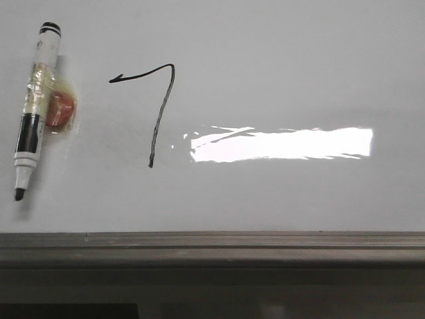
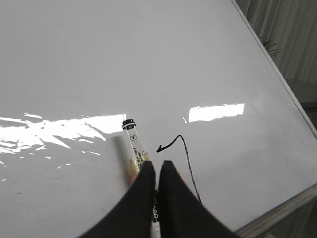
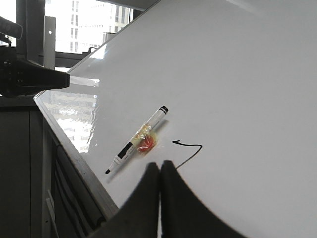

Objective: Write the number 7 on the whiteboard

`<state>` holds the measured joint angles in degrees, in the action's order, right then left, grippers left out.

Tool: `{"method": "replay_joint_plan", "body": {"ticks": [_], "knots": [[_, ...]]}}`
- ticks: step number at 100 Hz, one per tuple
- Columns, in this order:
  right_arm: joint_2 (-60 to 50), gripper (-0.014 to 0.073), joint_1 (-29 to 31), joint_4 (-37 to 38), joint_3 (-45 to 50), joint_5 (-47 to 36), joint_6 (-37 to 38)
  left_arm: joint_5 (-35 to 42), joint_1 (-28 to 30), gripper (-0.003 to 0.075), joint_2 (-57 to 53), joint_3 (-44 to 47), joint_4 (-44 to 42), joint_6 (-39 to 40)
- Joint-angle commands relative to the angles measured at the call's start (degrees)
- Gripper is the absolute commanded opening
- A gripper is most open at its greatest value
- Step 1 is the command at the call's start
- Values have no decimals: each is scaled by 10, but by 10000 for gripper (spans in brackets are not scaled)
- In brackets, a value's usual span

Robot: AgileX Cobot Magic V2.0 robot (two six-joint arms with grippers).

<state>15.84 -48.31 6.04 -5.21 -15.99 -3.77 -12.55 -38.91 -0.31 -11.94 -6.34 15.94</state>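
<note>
The number 7 (image 1: 161,106) is a thin black stroke on the whiteboard (image 1: 279,66), with a hooked top bar and a long stem. A black-and-white marker (image 1: 36,109) lies uncapped on the board left of it, with yellowish tape and a red lump (image 1: 60,109) on its side. No gripper shows in the front view. In the left wrist view my left gripper (image 2: 157,166) is shut and hovers over the marker (image 2: 134,144), with the 7 (image 2: 181,144) beside it. My right gripper (image 3: 161,166) is shut and empty, near the marker (image 3: 138,138) and the 7 (image 3: 190,146).
A bright white glare (image 1: 282,144) lies on the board right of the 7. A grey-brown ledge (image 1: 212,242) runs along the board's lower edge. Dark equipment (image 3: 29,79) stands beyond the board's edge in the right wrist view.
</note>
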Motion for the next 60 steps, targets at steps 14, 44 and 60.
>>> {"method": "replay_joint_plan", "body": {"ticks": [14,44,60], "knots": [[4,-53,-1,3,-15,-47,-6,40,0,-20,5,-15,0,0],[4,-53,-1,-4,-15,-47,-6,40,80,-20,5,-15,-5,0],[4,-53,-1,-4,-15,-47,-6,42,205,-20,-3,10,-5,0]]}}
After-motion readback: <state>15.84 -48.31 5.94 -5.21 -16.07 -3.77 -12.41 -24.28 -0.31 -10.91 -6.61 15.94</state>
